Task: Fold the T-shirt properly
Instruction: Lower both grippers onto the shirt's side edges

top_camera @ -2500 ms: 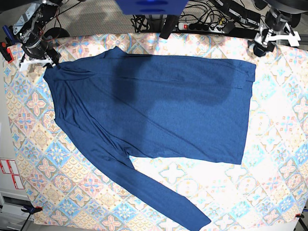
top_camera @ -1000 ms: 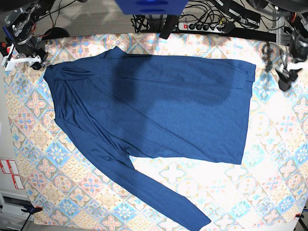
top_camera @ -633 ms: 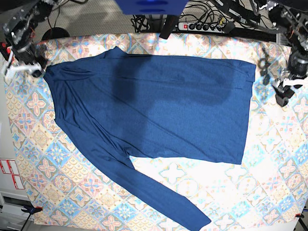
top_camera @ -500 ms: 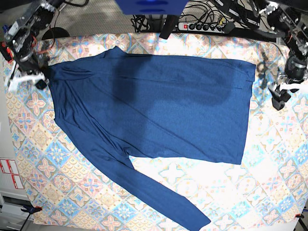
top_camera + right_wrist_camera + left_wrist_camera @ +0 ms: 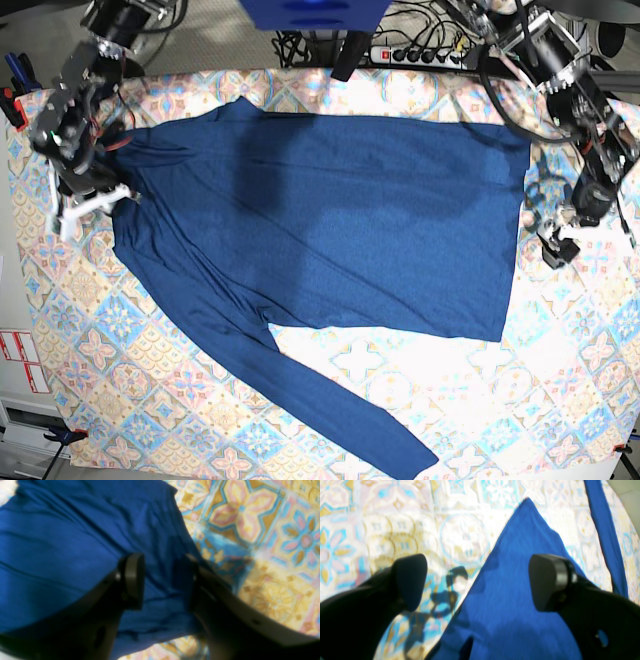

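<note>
Patterned counter (image 5: 590, 330) bearing the T-shirt (image 5: 330, 230) spread flat, one sleeve trailing near; left gripper (image 5: 477, 580) gapes wide over its right edge, right gripper (image 5: 160, 580) half-open above the left shoulder, apparently poised to pinch.

Brightly lit patterned tablecloth (image 5: 420, 400); power strip (image 5: 425, 55) behind.
</note>
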Robot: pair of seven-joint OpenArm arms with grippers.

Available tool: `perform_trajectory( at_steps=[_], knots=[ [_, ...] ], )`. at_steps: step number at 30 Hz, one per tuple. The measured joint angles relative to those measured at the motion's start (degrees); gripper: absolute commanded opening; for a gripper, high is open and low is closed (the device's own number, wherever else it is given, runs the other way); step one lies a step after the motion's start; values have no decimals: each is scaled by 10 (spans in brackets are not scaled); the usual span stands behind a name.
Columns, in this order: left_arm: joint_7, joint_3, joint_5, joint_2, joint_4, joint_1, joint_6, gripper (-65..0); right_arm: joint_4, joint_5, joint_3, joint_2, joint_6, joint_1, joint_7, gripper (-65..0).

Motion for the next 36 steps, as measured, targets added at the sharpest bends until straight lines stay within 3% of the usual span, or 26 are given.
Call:
perform_trajectory(
  at_steps=[4,7,15,19,26,31,36],
  knots=[
    [-1,68,15,-29,-61,-48,-1,-20,-38,-52,-52,1,4,50,16,-418],
    [-6,97,16,-38,-106,-83,-2,-20,-79,-57,-69,0,3,75,11,-418],
    [-8,96,29,-42,-229,-182,0,-20,-160,-62,-77,3,2,159,17,-418],
    [-41,96,90,-41,-294,-228,0,-28,-191,-66,-79,12,1,169,12,-418],
    [-111,96,152,-39,-468,-304,0,-171,-194,-66,-78,12,1,174,14,-418],
    [-157,96,176,-39,-521,-322,0,-278,-191,-67,-78,13,1,168,13,-418],
    [-178,96,180,-39,-526,-322,2,-304,-191,-67,-78,12,1,169,13,-418]
  ],
)
